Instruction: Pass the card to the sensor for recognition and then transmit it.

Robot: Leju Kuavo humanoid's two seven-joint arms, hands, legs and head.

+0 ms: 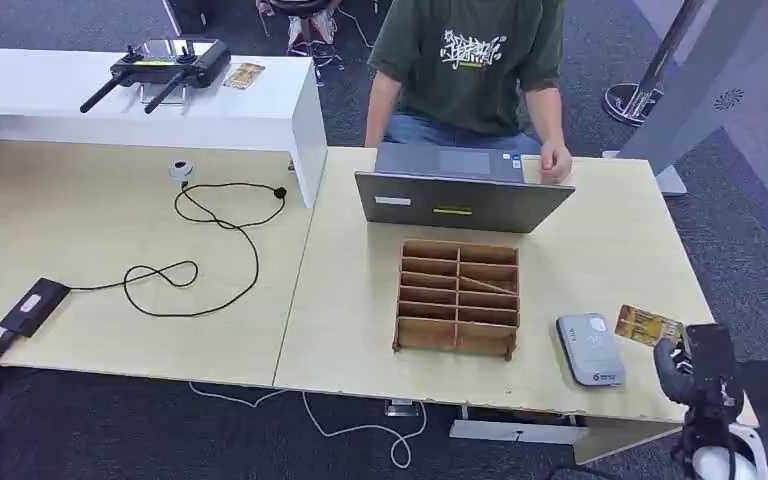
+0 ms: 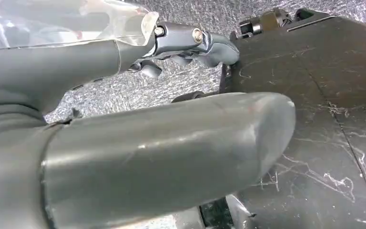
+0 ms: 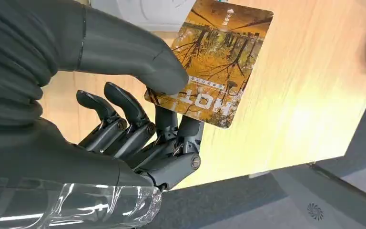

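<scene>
While the card (image 3: 213, 62) is getting pinched at one edge between the thumb and the dark fingers (image 3: 124, 107) of your right hand (image 1: 682, 362), it's hanging in the air just beside the grey sensor (image 1: 590, 348), out toward the bench's (image 1: 600, 240) right edge, not over the pad yet. Most of the card is sticking out past the grip, so that's the weak spot I'm seeing: the hold is only catching a corner strip, and if you're swinging it over fast or tapping the sensor too hard, it's probably going to pivot or slide out and drop onto the bench or off the near edge. Tilt matters too, since the card is sitting at an angle and the reader might not pick it up unless you're laying it flat and close.

Further out, the wooden divider tray (image 1: 457, 296) is sitting just left of the sensor, and a person (image 1: 465, 60) is working at a laptop (image 1: 460, 190) across the bench.

Your left hand (image 2: 138, 157) is hanging down by the robot's body, and it's open, not clenched.
</scene>
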